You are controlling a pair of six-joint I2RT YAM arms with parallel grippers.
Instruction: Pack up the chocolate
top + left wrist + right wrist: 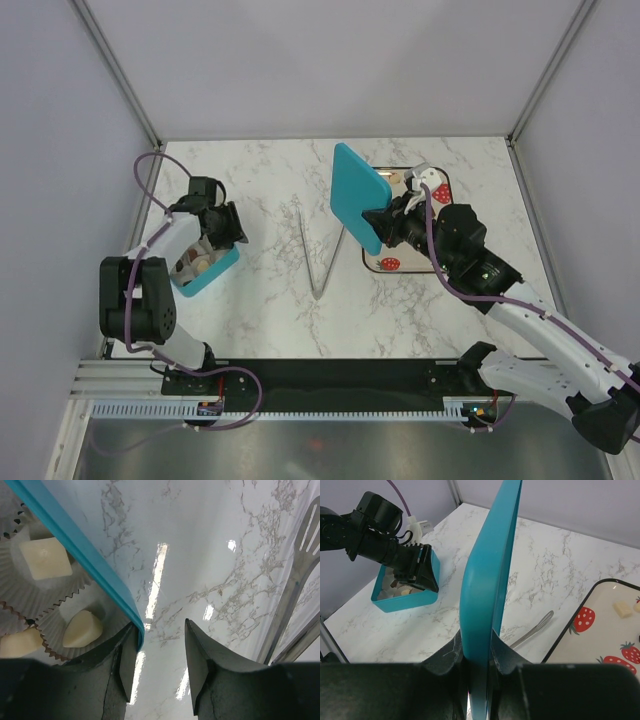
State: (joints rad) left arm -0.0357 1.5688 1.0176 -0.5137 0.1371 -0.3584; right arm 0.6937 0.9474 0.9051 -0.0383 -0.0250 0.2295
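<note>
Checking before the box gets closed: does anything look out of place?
Yes. Cream chocolate pieces lie on the strawberry tray, not in the teal box, while the right tool holds the teal lid on edge in the air, ready for closing.

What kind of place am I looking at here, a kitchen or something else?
Likely a robot lab cell, not a kitchen: left arm and right arm bolted to a rail, plain walls in a metal frame, marble-look tabletop.
</note>
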